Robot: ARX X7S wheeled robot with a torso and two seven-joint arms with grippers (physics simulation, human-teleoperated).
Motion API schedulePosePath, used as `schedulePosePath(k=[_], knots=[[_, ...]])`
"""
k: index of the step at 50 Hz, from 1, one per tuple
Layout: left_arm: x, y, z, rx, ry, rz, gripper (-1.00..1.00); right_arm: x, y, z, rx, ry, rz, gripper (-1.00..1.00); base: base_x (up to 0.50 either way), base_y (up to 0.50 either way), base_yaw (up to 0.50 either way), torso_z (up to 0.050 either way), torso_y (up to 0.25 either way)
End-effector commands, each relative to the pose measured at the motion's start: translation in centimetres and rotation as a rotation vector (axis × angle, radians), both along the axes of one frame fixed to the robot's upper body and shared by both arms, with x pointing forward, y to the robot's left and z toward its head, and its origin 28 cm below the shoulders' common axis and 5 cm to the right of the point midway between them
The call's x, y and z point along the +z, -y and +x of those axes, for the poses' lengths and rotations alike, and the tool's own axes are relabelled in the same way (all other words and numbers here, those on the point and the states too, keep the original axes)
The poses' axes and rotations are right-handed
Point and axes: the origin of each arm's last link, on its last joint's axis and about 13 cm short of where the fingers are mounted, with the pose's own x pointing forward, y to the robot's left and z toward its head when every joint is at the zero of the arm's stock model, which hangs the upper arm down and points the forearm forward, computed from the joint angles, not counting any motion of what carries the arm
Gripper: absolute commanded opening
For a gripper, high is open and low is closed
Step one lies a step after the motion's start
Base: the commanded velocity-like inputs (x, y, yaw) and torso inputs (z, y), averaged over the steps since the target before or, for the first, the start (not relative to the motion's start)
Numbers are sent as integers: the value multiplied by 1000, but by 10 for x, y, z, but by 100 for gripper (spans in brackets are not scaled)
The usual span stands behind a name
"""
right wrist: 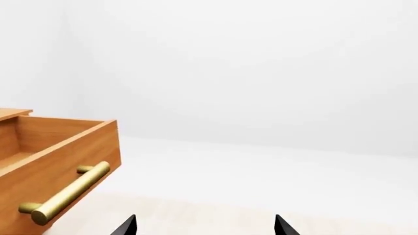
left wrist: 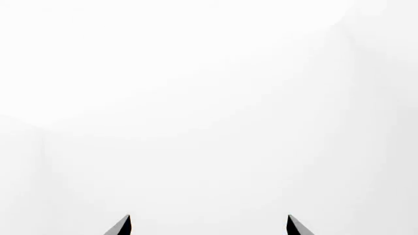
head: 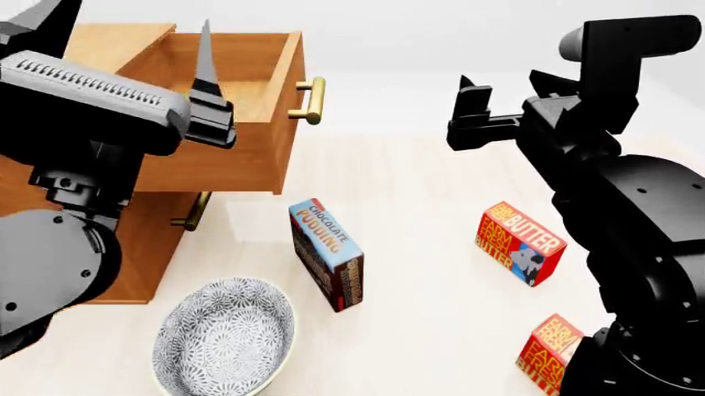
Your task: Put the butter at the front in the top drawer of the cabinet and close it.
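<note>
Two red-orange butter boxes lie on the pale table at the right. The butter at the front [head: 547, 352] is nearest me, partly hidden by my right arm; the other butter box [head: 519, 242] lies farther back. The cabinet [head: 132, 247] stands at the left with its top drawer [head: 226, 124] pulled out and showing nothing inside. That drawer [right wrist: 58, 152] and its brass handle [right wrist: 65, 193] also appear in the right wrist view. My left gripper [head: 132, 18] is open above the drawer, facing blank white [left wrist: 209, 225]. My right gripper [head: 503, 87] hovers open and empty [right wrist: 205, 226] to the right of the drawer.
A blue-and-brown chocolate pudding box [head: 327, 253] stands in the middle of the table. A patterned grey bowl [head: 224, 338] sits near the front left, by the cabinet's lower drawer with its handle [head: 193, 212]. The top drawer's handle [head: 312, 99] juts toward the right gripper.
</note>
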Motion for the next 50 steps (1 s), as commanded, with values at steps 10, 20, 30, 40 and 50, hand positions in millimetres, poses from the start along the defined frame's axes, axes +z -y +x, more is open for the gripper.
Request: schedulePosePath(k=[10,20,30,40,50], knots=[[-47,-7,-42,-36,44,-77,100,-2,0,0,-7,0,-10,100,0,0,0,0,0],[-51,-14,-50,-2,32,-97,100,0,-1,-2,-13,5,-23,100,0,0,0,0,0],[-51,-13,-49,-18,-24,-97,100,8,4,-10,-17,8,-92,100,0,0,0,0,0],[-51,-15,-44,-40,-42,-81,100,39,20,-13,28,-73,-223,100,0,0,0,0,0],[-58,-16,-41,-62,-55,-95,100,58,39,-8,136,-202,-388,100,0,0,0,0,0]])
